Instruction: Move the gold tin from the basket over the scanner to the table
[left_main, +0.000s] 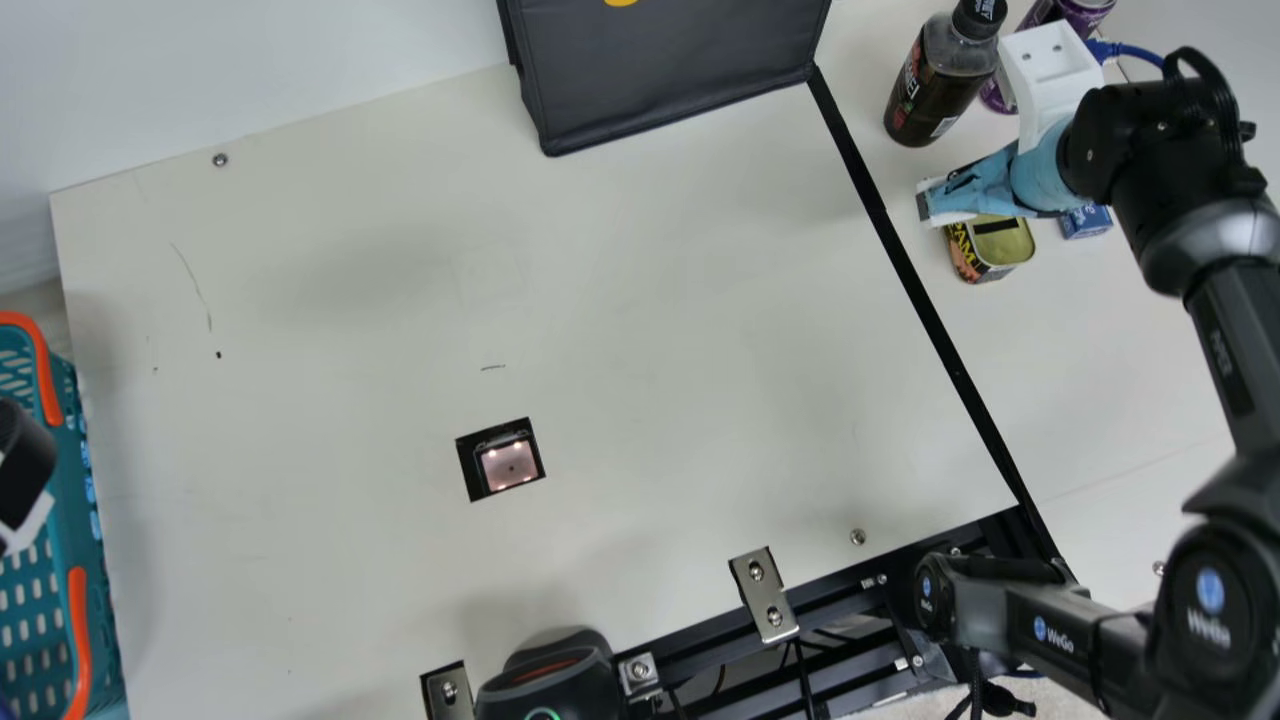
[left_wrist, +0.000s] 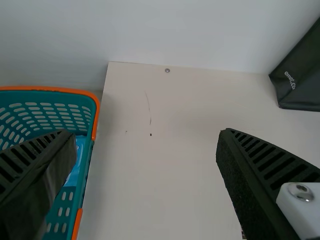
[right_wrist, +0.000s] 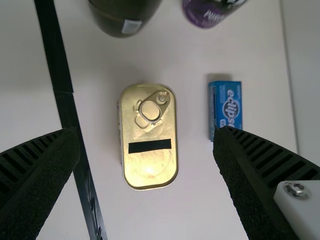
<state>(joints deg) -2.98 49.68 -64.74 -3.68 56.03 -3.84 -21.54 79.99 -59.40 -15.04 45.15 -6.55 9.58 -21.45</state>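
The gold tin (left_main: 1003, 240) stands on the table at the right, beyond the black strip, partly under my right gripper (left_main: 930, 205). In the right wrist view the tin (right_wrist: 150, 160) lies between the spread fingers of my right gripper (right_wrist: 146, 145), touching neither. At the main view's left edge is the teal basket (left_main: 85, 520), with part of my left arm over it. My left gripper (left_wrist: 145, 150) is open in the left wrist view, one finger over the basket (left_wrist: 87, 165) and nothing between the fingers. The scanner window (left_main: 508, 468) is set in the table.
A dark bottle (left_main: 940, 75) and a purple can (left_main: 1075, 15) stand behind the tin, a small blue box (left_main: 1086, 221) beside it. A black bag (left_main: 670, 70) is at the back. A black device (left_main: 550, 680) sits at the front edge.
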